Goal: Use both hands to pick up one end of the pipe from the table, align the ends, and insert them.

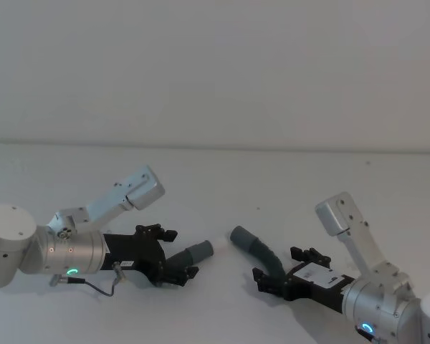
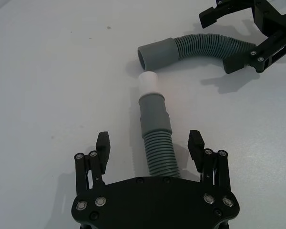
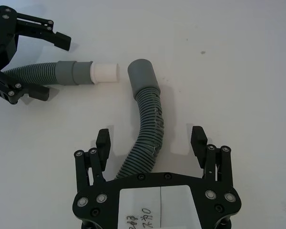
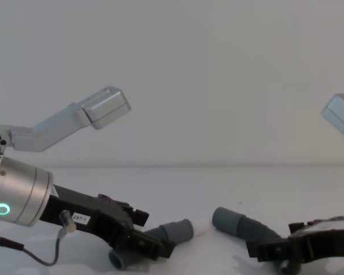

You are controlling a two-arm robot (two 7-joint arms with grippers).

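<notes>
Two dark-grey corrugated pipe pieces lie on the white table (image 1: 272, 186), their smooth cuff ends near each other but apart. The left piece (image 2: 155, 129) carries a whitish tip (image 2: 148, 82) that points just beside the open cuff (image 2: 156, 51) of the right piece (image 3: 150, 114). My left gripper (image 2: 149, 140) is open and straddles the ribbed part of the left piece, with a gap at each finger. My right gripper (image 3: 150, 136) is open too and straddles the ribbed part of the right piece. In the head view, the left gripper (image 1: 178, 256) and right gripper (image 1: 283, 266) face each other low over the table.
A pale wall (image 1: 215, 72) rises behind the table's far edge. Each arm's silver camera bracket (image 1: 132, 190) sticks up above its wrist. Bare white table lies beyond the pipe pieces.
</notes>
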